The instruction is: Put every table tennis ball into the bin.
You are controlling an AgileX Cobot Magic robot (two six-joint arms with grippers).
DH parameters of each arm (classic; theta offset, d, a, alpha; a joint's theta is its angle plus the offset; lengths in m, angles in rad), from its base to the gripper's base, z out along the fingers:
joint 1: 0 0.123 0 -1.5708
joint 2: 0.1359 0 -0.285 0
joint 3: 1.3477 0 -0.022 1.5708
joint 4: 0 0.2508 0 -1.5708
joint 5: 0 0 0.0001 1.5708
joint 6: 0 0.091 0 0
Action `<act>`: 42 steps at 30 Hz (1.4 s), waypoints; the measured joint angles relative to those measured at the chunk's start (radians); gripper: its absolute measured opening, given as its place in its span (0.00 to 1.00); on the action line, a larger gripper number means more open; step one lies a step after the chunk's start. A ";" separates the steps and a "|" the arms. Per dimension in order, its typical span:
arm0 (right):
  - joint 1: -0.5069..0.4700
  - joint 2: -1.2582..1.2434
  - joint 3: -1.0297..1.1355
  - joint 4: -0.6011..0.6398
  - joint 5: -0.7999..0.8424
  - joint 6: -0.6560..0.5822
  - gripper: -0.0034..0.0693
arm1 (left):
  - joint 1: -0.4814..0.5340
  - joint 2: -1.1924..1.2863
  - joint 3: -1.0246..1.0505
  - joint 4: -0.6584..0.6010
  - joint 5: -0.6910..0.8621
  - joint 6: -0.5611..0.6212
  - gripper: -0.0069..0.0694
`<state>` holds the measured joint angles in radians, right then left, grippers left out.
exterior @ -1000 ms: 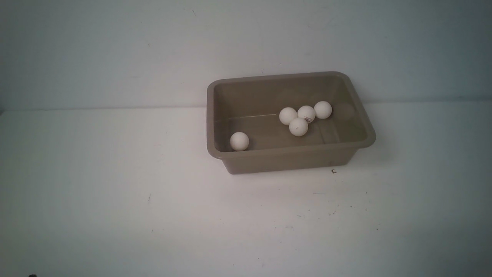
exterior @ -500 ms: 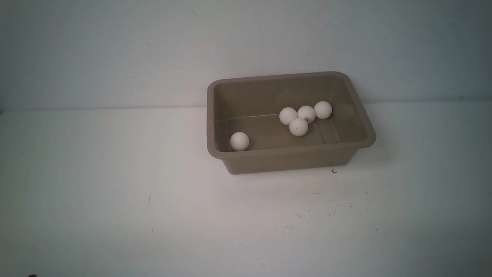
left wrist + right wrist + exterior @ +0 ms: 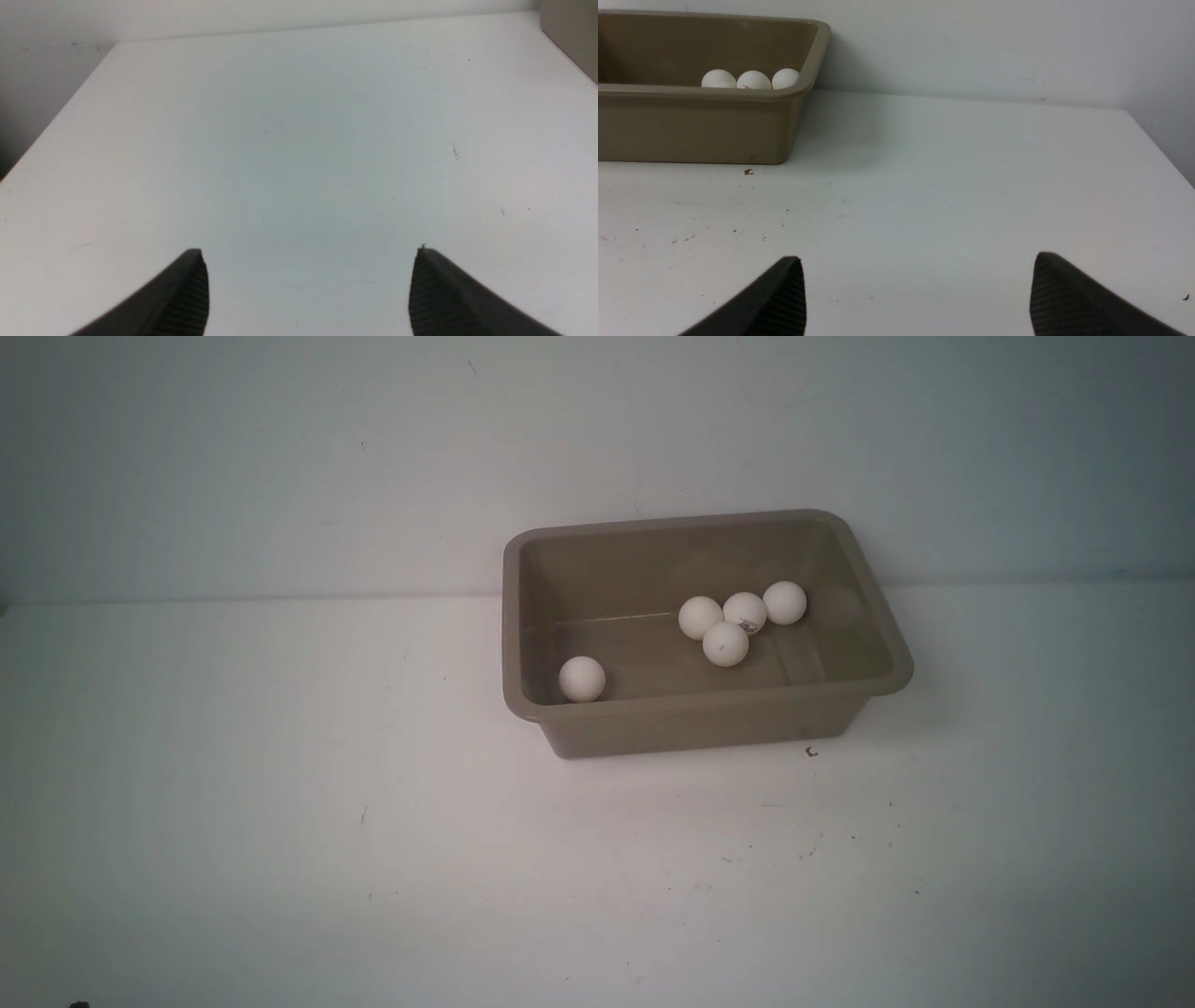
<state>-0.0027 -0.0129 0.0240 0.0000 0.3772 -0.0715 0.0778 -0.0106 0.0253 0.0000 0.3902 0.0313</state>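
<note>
1. Matte white table tennis balls look feather-light, hard, and prone to roll; pinch one across its middle.
2. All five lie inside the rounded taupe plastic bin, four clustered, one apart.
3. Left gripper and right gripper: jaws spread, holding nothing, above the white surface beside the bin.

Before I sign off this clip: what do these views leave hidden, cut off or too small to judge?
- Right wrist view: the bin near wall hides the lower part of three balls; the others are unseen, and the bin runs off the edge.
- Left wrist view: only a bin corner shows.
- Front view: the mark on one ball is too small to read; both arms are out of frame.
- Wrist views: only the fingertips of each gripper show.
</note>
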 joint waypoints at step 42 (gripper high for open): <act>0.000 0.000 0.000 0.000 0.000 0.000 0.86 | -0.099 0.000 0.000 0.000 -0.002 0.000 0.77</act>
<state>-0.0027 -0.0129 0.0240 0.0000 0.3772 -0.0715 -0.0215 -0.0106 0.0253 0.0000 0.3884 0.0313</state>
